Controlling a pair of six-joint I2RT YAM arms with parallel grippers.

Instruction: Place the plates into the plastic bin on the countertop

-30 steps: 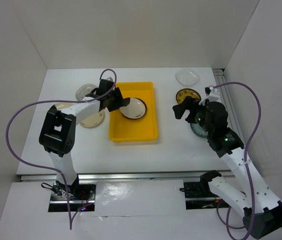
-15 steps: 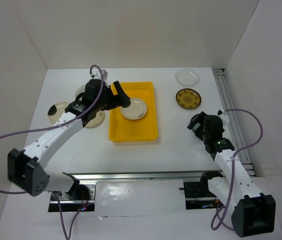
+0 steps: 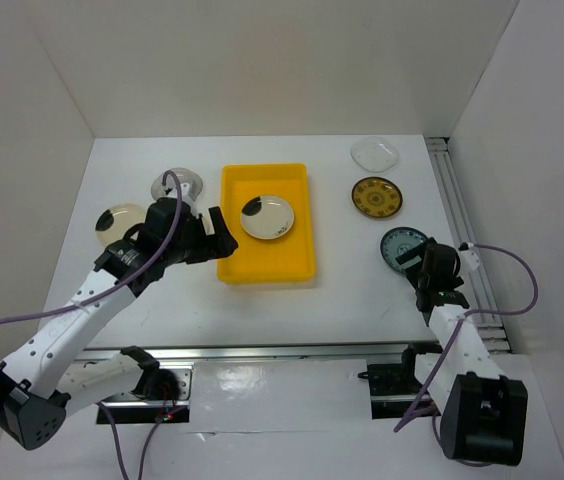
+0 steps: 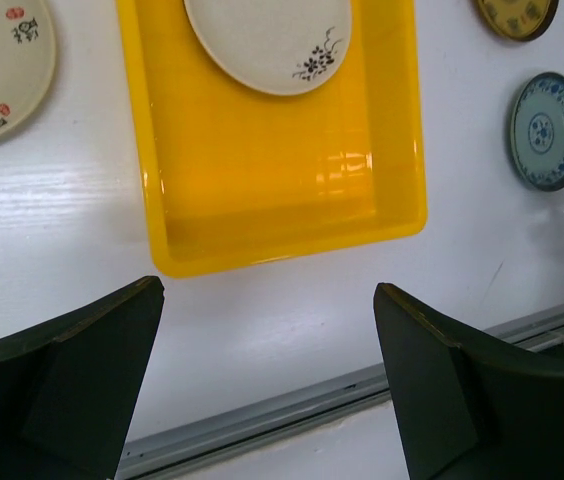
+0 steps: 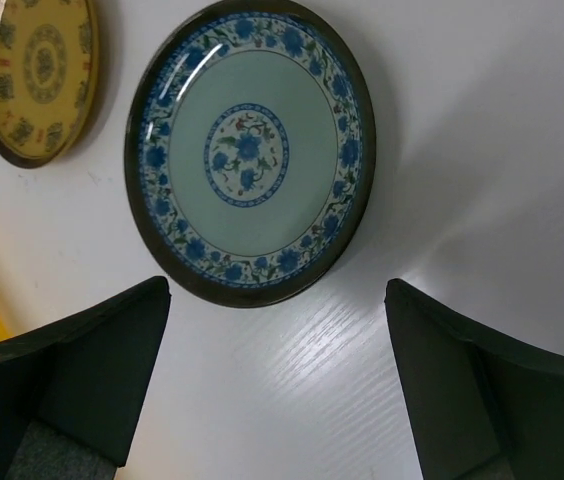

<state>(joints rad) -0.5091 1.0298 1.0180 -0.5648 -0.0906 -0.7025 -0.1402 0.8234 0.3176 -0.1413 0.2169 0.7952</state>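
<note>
Presently our left gripper [image 4: 267, 292] hangs with its jaws wide apart and empty, just short of the near rim of the yellow plastic bin [image 4: 272, 250]. One cream plate [image 4: 267, 40] lies inside the bin near its middle. Our right gripper [image 5: 277, 292] likewise gapes empty at the near edge of a blue-patterned plate [image 5: 250, 150] on the white countertop [image 5: 442, 120], with a gold-patterned plate [image 5: 37, 75] just beyond it and a clear plate [image 3: 375, 153] farther back.

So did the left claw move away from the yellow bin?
Yes. The left gripper pulled back from over the yellow bin toward the table's near edge, and is now beside its left wall.
</note>
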